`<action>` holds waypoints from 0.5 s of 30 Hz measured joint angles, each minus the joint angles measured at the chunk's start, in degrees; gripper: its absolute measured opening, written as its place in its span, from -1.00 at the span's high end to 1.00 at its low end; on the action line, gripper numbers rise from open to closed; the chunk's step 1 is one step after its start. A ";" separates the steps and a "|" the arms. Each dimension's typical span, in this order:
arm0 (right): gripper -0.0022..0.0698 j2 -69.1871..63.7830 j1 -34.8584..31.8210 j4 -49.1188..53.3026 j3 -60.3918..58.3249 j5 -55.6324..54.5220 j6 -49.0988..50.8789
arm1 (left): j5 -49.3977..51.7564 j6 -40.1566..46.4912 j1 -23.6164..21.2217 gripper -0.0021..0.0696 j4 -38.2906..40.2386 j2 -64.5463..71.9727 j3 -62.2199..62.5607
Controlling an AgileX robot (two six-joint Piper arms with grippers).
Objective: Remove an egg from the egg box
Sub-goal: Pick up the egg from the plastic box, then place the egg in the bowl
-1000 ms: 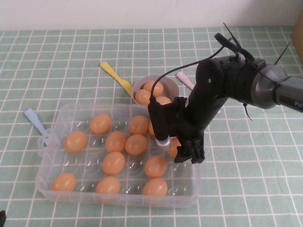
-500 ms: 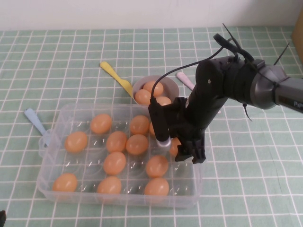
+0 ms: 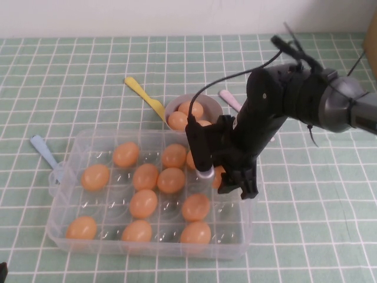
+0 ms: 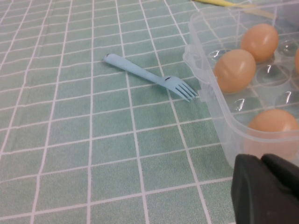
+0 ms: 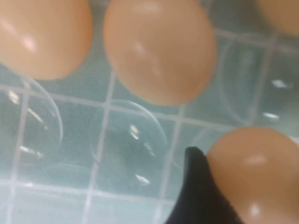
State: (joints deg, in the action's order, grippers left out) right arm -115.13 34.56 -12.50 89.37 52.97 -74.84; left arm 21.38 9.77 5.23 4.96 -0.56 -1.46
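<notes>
The clear egg box (image 3: 65, 177) sits at the table's front left with several orange-tan eggs in its cups. My right gripper (image 3: 231, 180) is over the box's right side, shut on one egg (image 3: 218, 175) and holding it just above the cups. In the right wrist view that egg (image 5: 257, 172) sits against a black finger (image 5: 196, 186), with the clear cups (image 5: 126, 140) below. My left gripper (image 4: 268, 186) is shut and empty, low by the box's near left corner (image 4: 205, 93).
A pale lilac bowl (image 3: 213, 108) with three eggs stands behind the box. A yellow knife (image 3: 144, 94) and a pink utensil (image 3: 228, 99) lie beside it. A blue fork (image 3: 44, 152) lies left of the box, also in the left wrist view (image 4: 149, 77).
My right gripper has risen slightly with the egg in it. The left arm has not moved.
</notes>
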 joint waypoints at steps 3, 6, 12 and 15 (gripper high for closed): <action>-0.10 3.17 0.00 -0.12 0.00 0.12 0.00 | 0.00 0.00 0.00 0.95 0.00 0.00 0.00; -0.10 6.48 0.00 -0.44 0.00 -0.18 0.14 | 0.00 0.00 0.00 0.95 0.00 0.00 0.00; -0.10 9.27 -0.11 -1.34 0.00 -5.51 14.53 | 0.00 0.00 0.00 0.95 0.00 0.00 0.00; -0.09 9.27 -0.29 -4.65 0.00 -12.46 26.53 | 0.00 0.00 0.00 0.95 0.00 0.00 0.00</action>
State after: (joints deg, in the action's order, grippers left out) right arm -105.86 34.27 -17.14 89.37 40.51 -48.31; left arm 21.38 9.77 5.23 4.96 -0.56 -1.46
